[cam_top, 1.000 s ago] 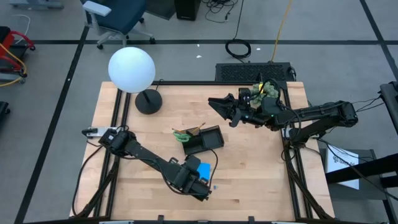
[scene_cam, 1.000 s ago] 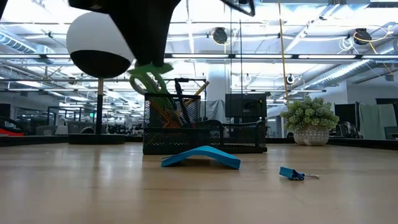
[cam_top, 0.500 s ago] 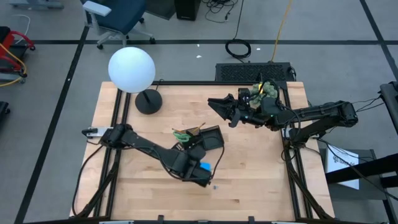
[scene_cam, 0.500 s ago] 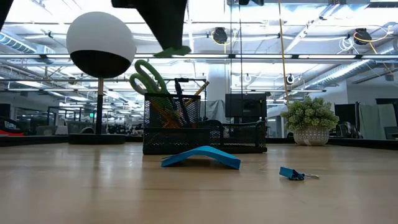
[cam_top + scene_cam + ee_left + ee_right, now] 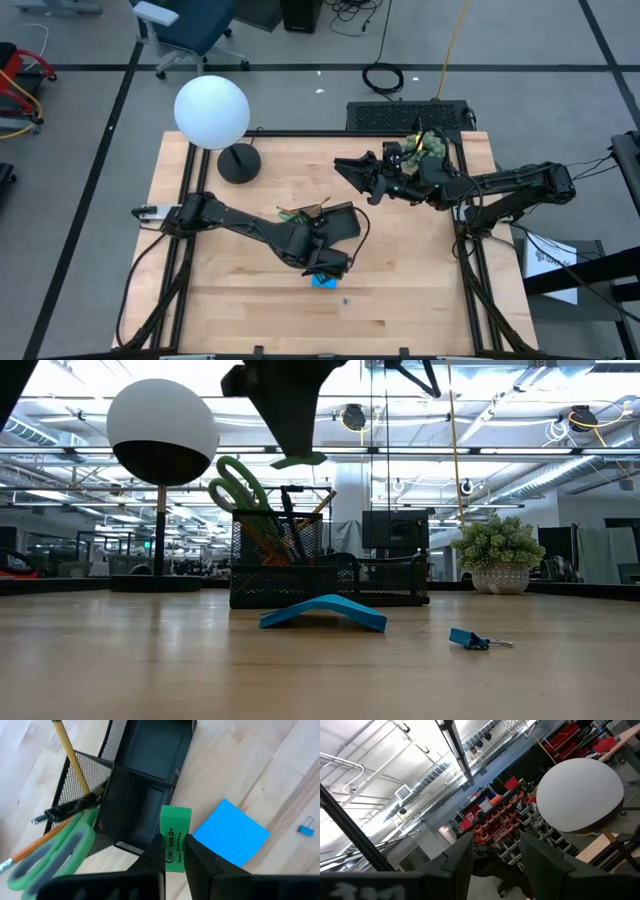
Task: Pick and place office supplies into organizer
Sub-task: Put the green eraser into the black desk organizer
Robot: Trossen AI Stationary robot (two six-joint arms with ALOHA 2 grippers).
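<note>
My left gripper [image 5: 325,262] hangs over the table just near of the organizer [image 5: 328,225], shut on a small green eraser [image 5: 175,840] that also shows in the low view [image 5: 298,459]. The black mesh organizer [image 5: 145,785] stands upright on the table. Its cup holds green-handled scissors [image 5: 55,850], pencils [image 5: 70,750] and a black pen. A blue note pad [image 5: 230,832] lies arched on the wood beside the organizer. My right gripper [image 5: 350,172] waits, open, raised near the table's far right. My left gripper pinches the green eraser between its two fingers [image 5: 197,857], which lie on its two narrow sides at its rear end [image 5: 173,862]. Its printed face and free end stick out past the fingertips. The fingers point down from above. The eraser is lifted clear.
A blue binder clip [image 5: 346,299] lies near the pad toward the near edge. A lamp with a white globe [image 5: 211,112] on a round black base [image 5: 238,163] stands far left. A fuzzy green plant [image 5: 497,550] sits at the far right corner.
My left gripper has carried the green eraser from near the table's near edge toward the far edge, up to the organizer's near side. It now stands over the blue note pad. The pad, the clip and the organizer have stayed where they were.
</note>
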